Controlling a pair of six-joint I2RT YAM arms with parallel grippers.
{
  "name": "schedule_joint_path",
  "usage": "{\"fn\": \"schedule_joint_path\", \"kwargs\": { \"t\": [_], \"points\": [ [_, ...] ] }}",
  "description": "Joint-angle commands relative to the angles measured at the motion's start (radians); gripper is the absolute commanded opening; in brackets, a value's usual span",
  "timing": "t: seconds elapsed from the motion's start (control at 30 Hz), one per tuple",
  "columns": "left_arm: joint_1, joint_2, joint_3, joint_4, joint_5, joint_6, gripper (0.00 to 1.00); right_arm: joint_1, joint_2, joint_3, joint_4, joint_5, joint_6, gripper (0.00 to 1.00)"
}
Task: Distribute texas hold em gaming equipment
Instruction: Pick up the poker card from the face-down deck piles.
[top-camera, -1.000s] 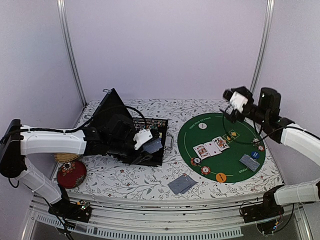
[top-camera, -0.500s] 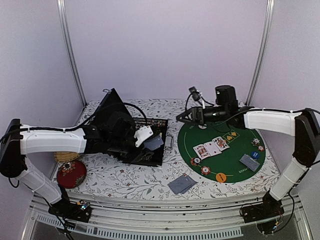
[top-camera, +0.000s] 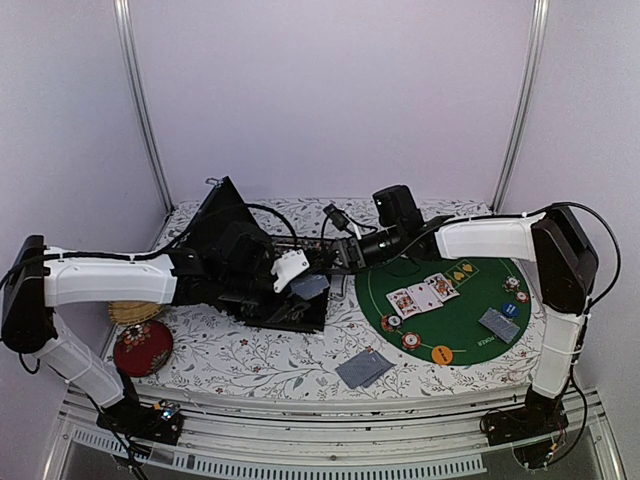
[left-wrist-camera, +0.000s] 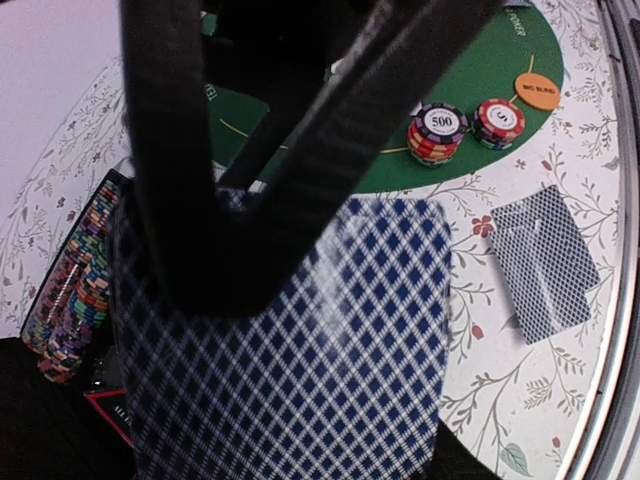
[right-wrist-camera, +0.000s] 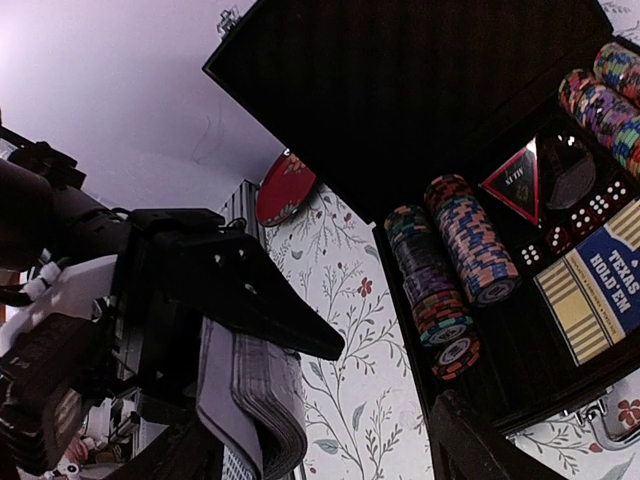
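- Above the open black case (right-wrist-camera: 420, 90), a blue-backed card deck (right-wrist-camera: 262, 400) is pinched by the left gripper (top-camera: 305, 283);
- the right gripper (top-camera: 340, 252), spread beside it, is judged due a squared handover.

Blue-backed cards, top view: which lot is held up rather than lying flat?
The deck clamped in the left gripper above the black case. The other two lie flat: a pile on the floral cloth, another pile on the green mat.
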Motion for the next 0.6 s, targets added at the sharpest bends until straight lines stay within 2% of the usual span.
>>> {"fn": "schedule_joint_path", "kwargs": {
  "t": [0.0,0.17,0.3,0.57],
  "points": [
    [0.012,0.017,0.032,0.01,-0.002,0.0,0.51,0.018,0.03,0.04,-0.059,0.02,-0.048,0.7],
    [0.013,0.017,0.032,0.012,-0.003,0.006,0.51,0.02,0.011,0.04,-0.121,0.081,-0.091,0.6],
    [0.013,0.017,0.031,0.011,-0.004,0.006,0.49,0.02,-0.024,0.041,-0.164,0.129,-0.116,0.44],
    [0.013,0.018,0.027,0.01,-0.006,0.006,0.49,0.02,-0.065,0.043,-0.214,0.152,-0.139,0.3]
  ]
}}
